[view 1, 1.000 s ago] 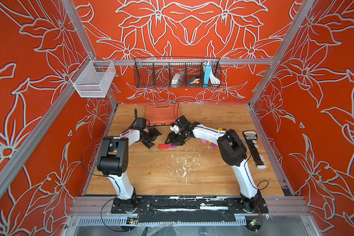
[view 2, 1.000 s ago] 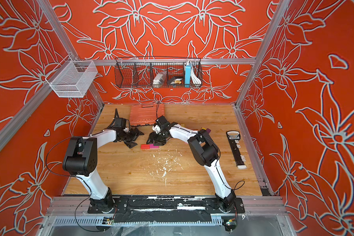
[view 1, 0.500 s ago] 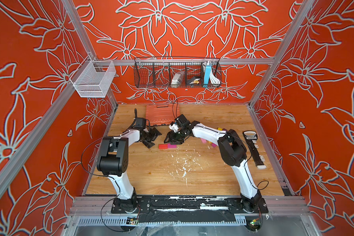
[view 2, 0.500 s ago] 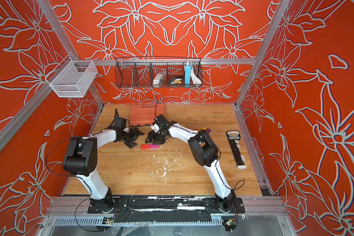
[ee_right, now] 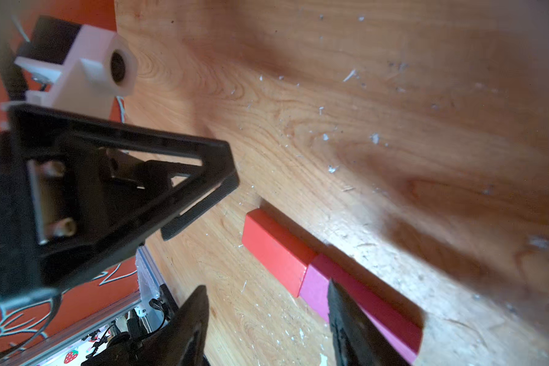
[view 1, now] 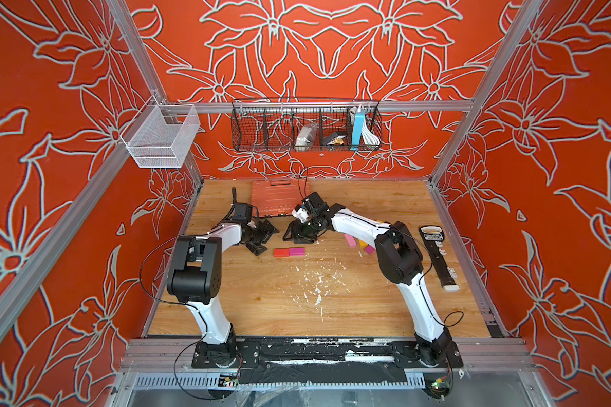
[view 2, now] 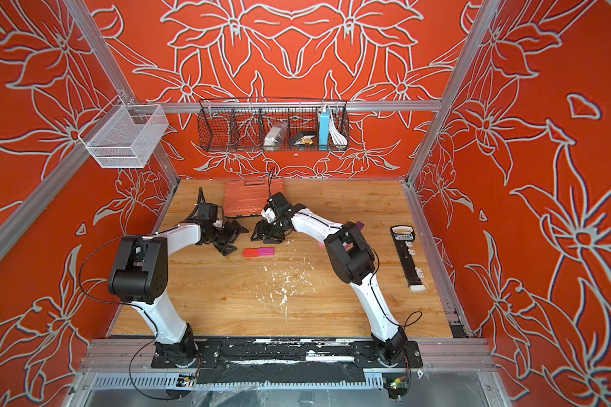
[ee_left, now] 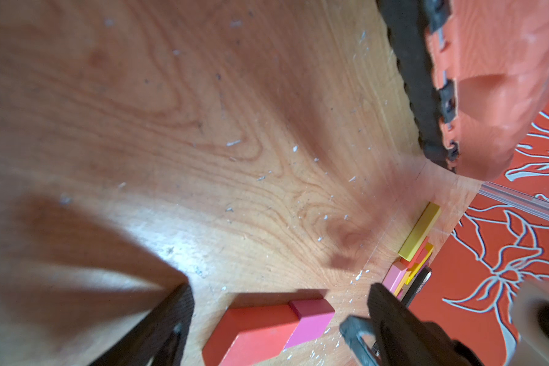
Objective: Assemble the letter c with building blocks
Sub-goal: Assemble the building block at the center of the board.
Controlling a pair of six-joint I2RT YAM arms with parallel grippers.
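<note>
Orange floral walls (view 1: 332, 53); wooden tabletop (view 1: 297, 303) flecked white. Red block (view 1: 281, 252) touches magenta block (view 1: 296, 251) end to end. Near the red block, left gripper (view 1: 266, 241) wide, right gripper (view 1: 298, 239) half-spread, both empty.

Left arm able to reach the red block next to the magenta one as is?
Probably yes. The left tool is open and empty, close beside the flat red rectangular block, with only bare wooden table between. The right tool sits nearer the flat magenta rectangular block at its other end.
</note>
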